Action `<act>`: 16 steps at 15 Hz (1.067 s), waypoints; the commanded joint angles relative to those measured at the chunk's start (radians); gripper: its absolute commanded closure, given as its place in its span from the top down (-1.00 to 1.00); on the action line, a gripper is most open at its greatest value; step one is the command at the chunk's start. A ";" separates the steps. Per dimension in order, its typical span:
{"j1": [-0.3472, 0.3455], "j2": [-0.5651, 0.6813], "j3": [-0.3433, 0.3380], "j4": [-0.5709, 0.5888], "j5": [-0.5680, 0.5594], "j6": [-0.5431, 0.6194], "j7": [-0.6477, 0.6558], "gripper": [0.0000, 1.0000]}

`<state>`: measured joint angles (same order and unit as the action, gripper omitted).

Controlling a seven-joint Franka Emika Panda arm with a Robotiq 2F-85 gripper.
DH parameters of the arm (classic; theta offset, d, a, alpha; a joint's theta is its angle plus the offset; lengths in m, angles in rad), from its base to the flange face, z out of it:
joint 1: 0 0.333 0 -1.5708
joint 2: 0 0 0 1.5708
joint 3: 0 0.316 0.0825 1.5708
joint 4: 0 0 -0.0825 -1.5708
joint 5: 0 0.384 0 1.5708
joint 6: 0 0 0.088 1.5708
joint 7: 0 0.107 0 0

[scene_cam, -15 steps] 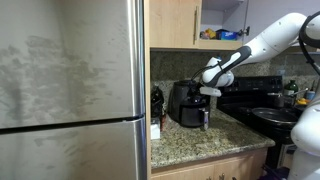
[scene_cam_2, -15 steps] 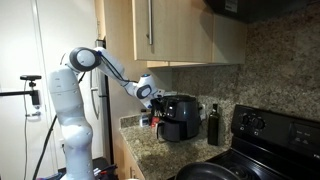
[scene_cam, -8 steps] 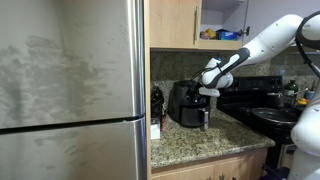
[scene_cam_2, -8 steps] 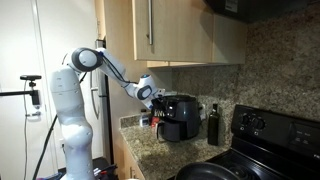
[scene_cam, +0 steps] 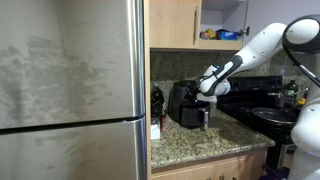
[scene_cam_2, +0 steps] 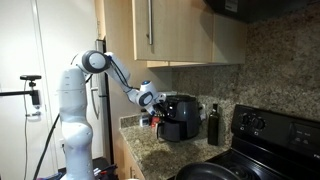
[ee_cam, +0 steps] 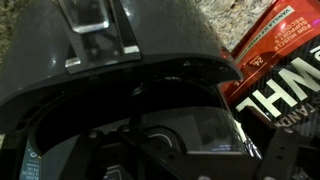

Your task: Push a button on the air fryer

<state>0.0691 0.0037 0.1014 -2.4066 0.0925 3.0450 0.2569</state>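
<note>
The air fryer [scene_cam: 187,104] is a black rounded appliance on the granite counter, also seen in an exterior view [scene_cam_2: 180,116]. My gripper [scene_cam: 205,93] is pressed close to its upper front; in an exterior view [scene_cam_2: 155,101] it sits against the fryer's front face. In the wrist view the air fryer [ee_cam: 110,60] fills the frame, with its handle at the top and the glossy panel [ee_cam: 190,125] below. The fingers are dark and blurred at the bottom edge, and they are open.
A dark bottle [scene_cam_2: 212,124] stands beside the fryer, and a black stove [scene_cam_2: 270,135] lies further along. A red-and-black package [ee_cam: 280,70] sits next to the fryer. A steel fridge [scene_cam: 70,90] fills the near side. Cabinets [scene_cam_2: 180,30] hang above.
The arm has lowered a little and the gripper has moved closer to the fryer's front.
</note>
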 commanded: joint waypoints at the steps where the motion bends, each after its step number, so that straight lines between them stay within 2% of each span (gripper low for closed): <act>1: 0.016 0.018 0.002 -0.021 0.046 0.119 -0.024 1.00; 4: 0.019 -0.060 0.026 -0.072 0.111 0.086 -0.067 1.00; 5: 0.019 -0.100 0.007 -0.096 0.082 0.065 -0.031 1.00; 7: -0.012 -0.208 -0.004 -0.147 0.030 -0.058 -0.008 1.00; 9: -0.037 -0.275 -0.010 -0.156 0.016 -0.131 0.010 1.00; 10: -0.068 -0.290 -0.002 -0.148 -0.017 -0.175 0.036 1.00; 11: -0.026 -0.219 -0.011 -0.114 0.032 -0.106 -0.007 1.00; 14: -0.057 -0.287 -0.009 -0.131 0.002 -0.167 0.014 1.00; 16: -0.037 -0.231 -0.007 -0.093 0.022 -0.157 0.012 1.00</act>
<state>0.0165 -0.2822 0.0916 -2.5377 0.0924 2.8786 0.2767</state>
